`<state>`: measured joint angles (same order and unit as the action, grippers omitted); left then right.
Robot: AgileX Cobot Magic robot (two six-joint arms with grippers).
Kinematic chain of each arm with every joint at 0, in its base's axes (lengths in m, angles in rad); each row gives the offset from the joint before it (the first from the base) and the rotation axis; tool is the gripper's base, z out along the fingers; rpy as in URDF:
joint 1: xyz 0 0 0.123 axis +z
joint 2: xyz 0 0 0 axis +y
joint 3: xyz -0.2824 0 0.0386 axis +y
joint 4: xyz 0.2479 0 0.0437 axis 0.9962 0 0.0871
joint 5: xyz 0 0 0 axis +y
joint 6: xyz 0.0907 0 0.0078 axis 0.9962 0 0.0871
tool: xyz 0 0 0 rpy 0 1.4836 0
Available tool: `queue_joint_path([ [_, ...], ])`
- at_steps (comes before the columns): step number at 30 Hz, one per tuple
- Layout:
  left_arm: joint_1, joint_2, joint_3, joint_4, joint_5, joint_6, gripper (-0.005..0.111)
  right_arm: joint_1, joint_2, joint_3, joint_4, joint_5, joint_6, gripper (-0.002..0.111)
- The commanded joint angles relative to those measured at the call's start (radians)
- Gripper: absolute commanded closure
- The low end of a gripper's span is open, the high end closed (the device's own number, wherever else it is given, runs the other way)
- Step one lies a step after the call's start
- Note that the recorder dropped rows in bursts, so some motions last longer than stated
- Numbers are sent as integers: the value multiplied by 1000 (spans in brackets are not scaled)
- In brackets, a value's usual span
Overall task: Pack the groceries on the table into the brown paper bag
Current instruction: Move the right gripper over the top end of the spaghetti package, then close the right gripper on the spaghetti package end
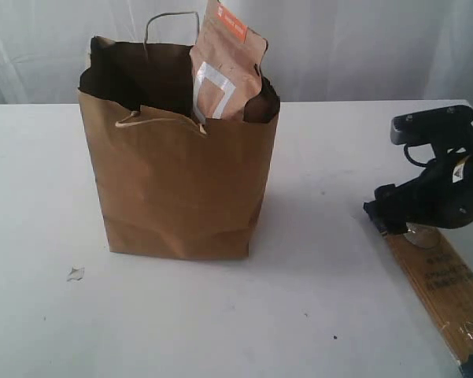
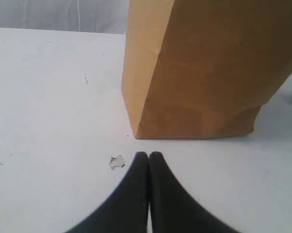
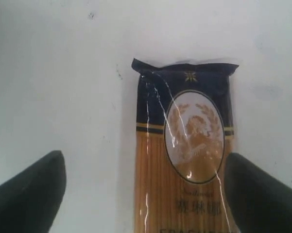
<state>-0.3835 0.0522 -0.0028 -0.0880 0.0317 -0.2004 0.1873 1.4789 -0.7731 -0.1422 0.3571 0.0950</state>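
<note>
Black right gripper (image 3: 143, 162) wide, maybe touching spaghetti (image 3: 184, 111)

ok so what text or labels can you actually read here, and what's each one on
nothing reads clearly.
spaghetti pack: three dark chinese characters below the oval emblem, blurred; latin letters under them cut off by the frame.
brown pouch: white print on its orange label, too small.
brown paper bag: no print on the sides shown.

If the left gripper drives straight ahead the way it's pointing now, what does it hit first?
Most likely the brown paper bag, low on its wall near the bottom corner. The shut left gripper points at it across bare table; the white scrap lies off to one side. Height unclear.
</note>
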Motion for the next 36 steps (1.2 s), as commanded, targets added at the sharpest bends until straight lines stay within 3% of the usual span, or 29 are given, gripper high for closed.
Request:
queue_joint_path([
  [1,0,-5,3,-7,-3,-1,107,-9,58,-46,3,-29,-13,27],
  [14,0,-5,3,-7,-3,-1,107,-9,239,-145,3,-17,-13,26],
  [22,0,-5,3,-7,-3,-1,107,-11,298,-166,-34,-2,-13,11],
  [36,0,-5,3,-7,-3,-1,107,-89,345,-182,-75,-51,-1,11],
])
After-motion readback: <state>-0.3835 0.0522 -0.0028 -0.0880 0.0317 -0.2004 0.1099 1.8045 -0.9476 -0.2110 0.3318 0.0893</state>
